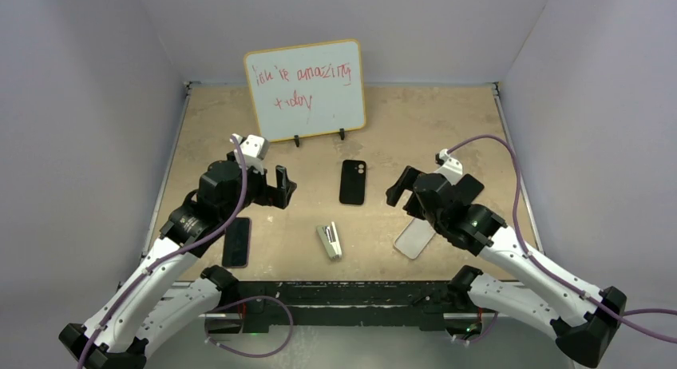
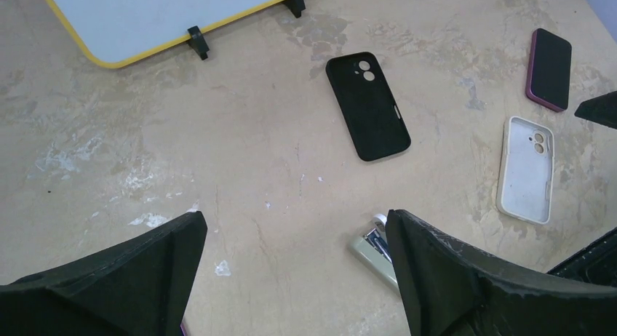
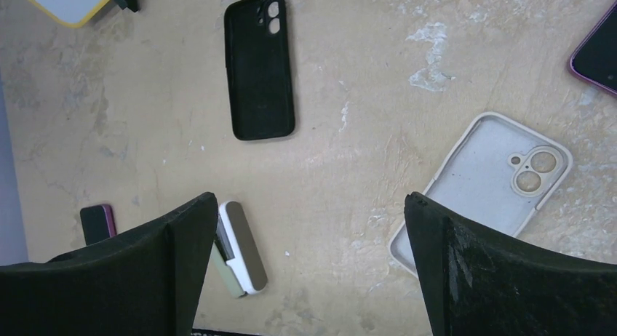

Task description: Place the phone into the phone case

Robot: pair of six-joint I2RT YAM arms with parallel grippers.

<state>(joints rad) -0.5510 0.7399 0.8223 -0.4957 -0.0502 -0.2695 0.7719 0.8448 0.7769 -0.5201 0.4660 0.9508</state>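
The whitish phone case [image 1: 415, 240] lies open side up on the table at the right, its camera cut-out at the far end. It also shows in the left wrist view [image 2: 525, 169] and the right wrist view [image 3: 484, 176]. A dark phone with a purple edge [image 1: 236, 241] lies screen up at the near left, beside my left arm. A second dark, purple-edged phone [image 2: 549, 68] lies beyond the case; its corner shows in the right wrist view [image 3: 598, 56]. My left gripper [image 1: 281, 185] [image 2: 295, 220] and right gripper [image 1: 403, 185] [image 3: 311, 201] hover open and empty above the table.
A black phone-sized case [image 1: 351, 181] lies open side up at the table's middle. A small grey stapler [image 1: 329, 241] lies near the front edge between the arms. A whiteboard [image 1: 305, 89] stands at the back. Walls close in the left, right and back.
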